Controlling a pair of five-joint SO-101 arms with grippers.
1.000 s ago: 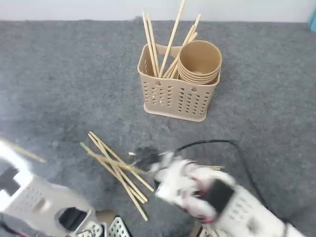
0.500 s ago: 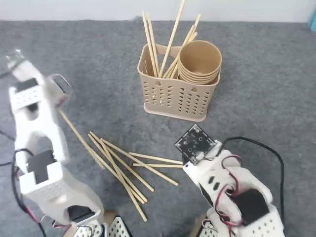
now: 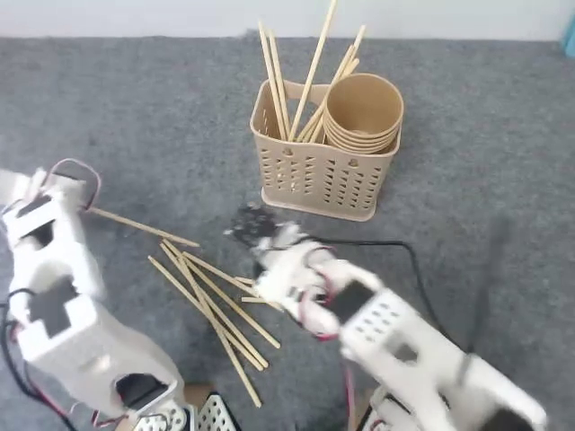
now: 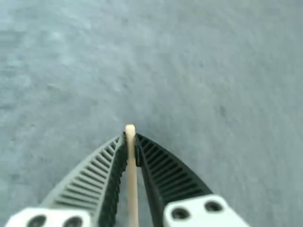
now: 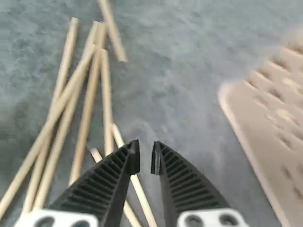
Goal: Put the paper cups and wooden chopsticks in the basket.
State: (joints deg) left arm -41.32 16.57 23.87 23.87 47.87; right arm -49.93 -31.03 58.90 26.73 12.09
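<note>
– At the far middle of the table, seen from above: what stands there?
– The basket [image 3: 319,180], beige and perforated, upright on the grey carpet [image 3: 108,108]. A stack of paper cups [image 3: 363,112] sits in its right part, and several upright chopsticks [image 3: 310,72] lean out of the left.
– And the room behind?
– A strip of pale wall [image 3: 135,16] along the far edge, plus a teal sliver [image 3: 570,36] in the far right corner.
– What lies nearer?
– The loose chopsticks [image 3: 216,301], a crossed heap left of centre. The right arm reaches over their right side, blurred, a black cable [image 3: 386,242] looping behind it. At the left, the other arm holds a single chopstick [image 3: 144,226] that points right towards the heap.
– The left wrist camera?
– The left gripper [image 4: 130,137] is clamped on that single chopstick [image 4: 130,179], its tip just past the fingertips, with carpet [image 4: 189,56] beyond.
– And the right wrist camera?
– The right gripper [image 5: 145,156] has its jaws a narrow slit apart, nothing between them, above the loose chopsticks [image 5: 90,109]. The basket [image 5: 270,118] wall is blurred to one side, carpet [image 5: 180,56] between
</note>
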